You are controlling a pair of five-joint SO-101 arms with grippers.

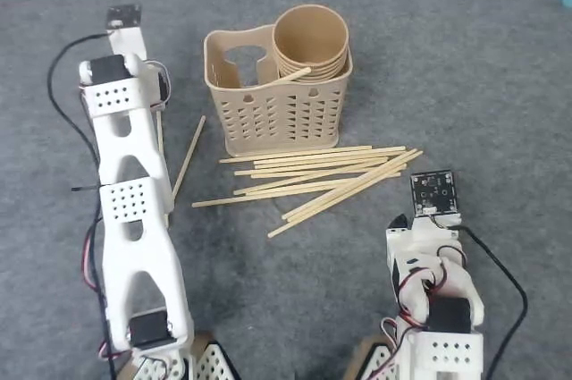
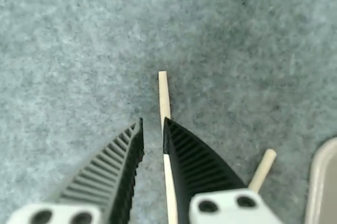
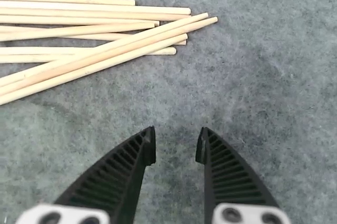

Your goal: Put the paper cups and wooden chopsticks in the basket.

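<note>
Over grey carpet [image 1: 500,85], parted left hand [image 2: 152,129] straddles 1 chopstick [image 2: 164,92] lengthwise; right hand [image 3: 175,142] likewise parted

My left arm [image 1: 132,201] stretches out long and nearly straight, its wrist far from the base. My left fingers [image 2: 134,145] point downward with only a thin slit between their tips. My right arm [image 1: 435,286] sits folded close to its base, and my right fingers [image 3: 142,147] hang parted, with a wider gap between them.

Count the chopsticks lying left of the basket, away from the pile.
2: a slanting chopstick beside the basket, a second chopstick between the fingers of the left hand. The arm may hide more.
</note>
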